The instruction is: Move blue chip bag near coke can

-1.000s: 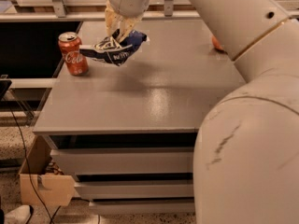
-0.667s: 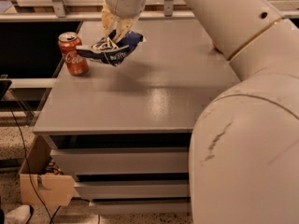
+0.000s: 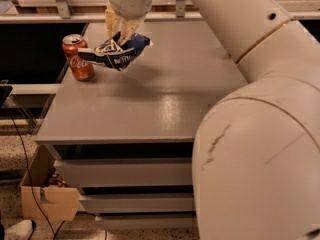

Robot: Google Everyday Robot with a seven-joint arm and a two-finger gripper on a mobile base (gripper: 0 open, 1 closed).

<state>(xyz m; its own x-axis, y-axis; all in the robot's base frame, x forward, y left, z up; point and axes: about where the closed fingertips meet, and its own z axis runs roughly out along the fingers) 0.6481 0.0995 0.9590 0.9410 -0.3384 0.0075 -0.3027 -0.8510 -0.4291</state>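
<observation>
Now the claw (image 3: pixel 119 33) is opening around the blue chip bag (image 3: pixel 117 55), which hangs above the far left of the counter (image 3: pixel 150 109), just right of the coke can (image 3: pixel 78 59). Releasing gently should land it close without toppling the can.

Grey table (image 3: pixel 170 101): 1 coke can (image 3: pixel 78 58) (left); gripper (image 3: pixel 119 35) above.

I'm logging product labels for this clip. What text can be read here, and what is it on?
"Co...": white script on the red coke can; the rest curves out of view.
White lettering on the blue chip bag: too blurred to read.
Nothing else carries text. The gripper is opening around the bag above the table, beside the can.
</observation>
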